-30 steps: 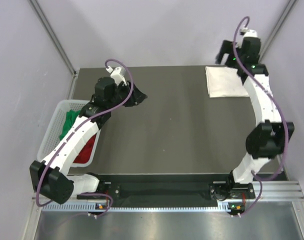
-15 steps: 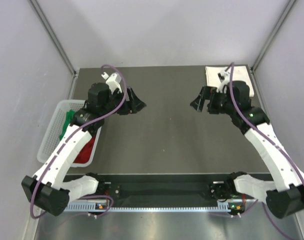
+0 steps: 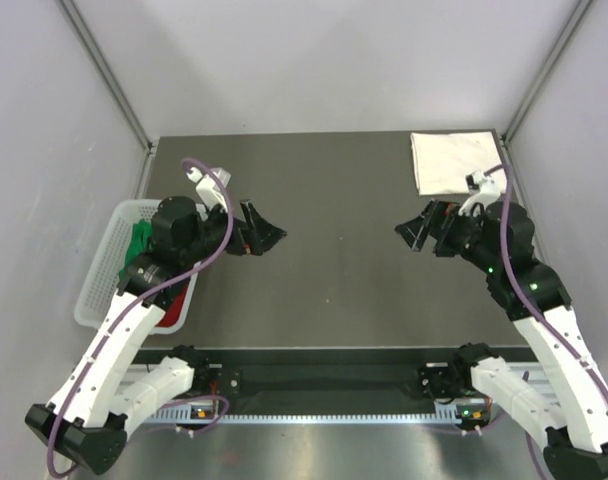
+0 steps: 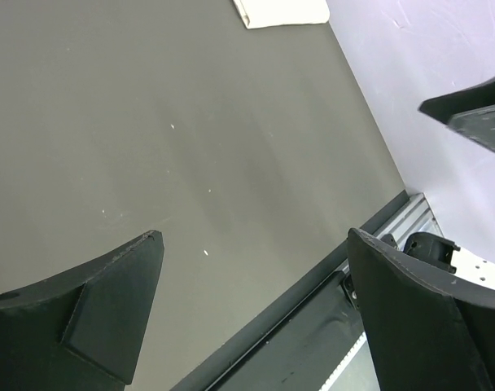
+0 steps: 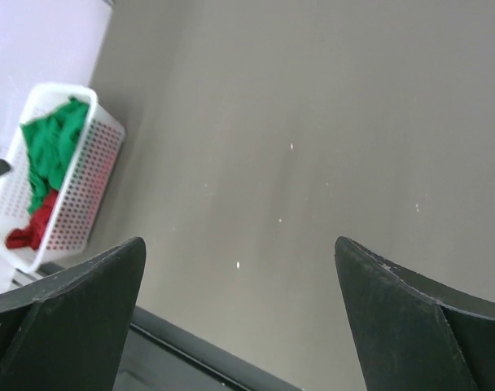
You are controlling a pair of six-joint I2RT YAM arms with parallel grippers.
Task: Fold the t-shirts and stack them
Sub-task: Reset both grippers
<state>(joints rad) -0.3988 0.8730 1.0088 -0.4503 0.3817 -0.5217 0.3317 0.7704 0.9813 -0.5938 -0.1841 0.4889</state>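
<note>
At far left we saw the white mesh basket (image 3: pixel 96 275) on the table (image 3: pixel 334 290). The green tee (image 3: pixel 139 243) was crumpled in its far end and the red tee (image 3: pixel 169 308) bunched at its near end, neither folded. From above the left arm covered part of both. The right wrist view showed basket (image 5: pixel 89 187), green (image 5: pixel 56 147) and red (image 5: pixel 32 228) unobstructed.

The left gripper (image 3: pixel 272 232) hung over bare table, jaws wide apart and empty, as its own wrist view confirmed (image 4: pixel 254 236). The right gripper (image 3: pixel 412 224) faced it, also spread and empty (image 5: pixel 239 242).

The cream-white tee (image 3: pixel 454 160) lay at far right, a flat folded rectangle in the table's back corner. The left wrist camera caught only its edge (image 4: pixel 282 11), and the right wrist camera missed it.
</note>
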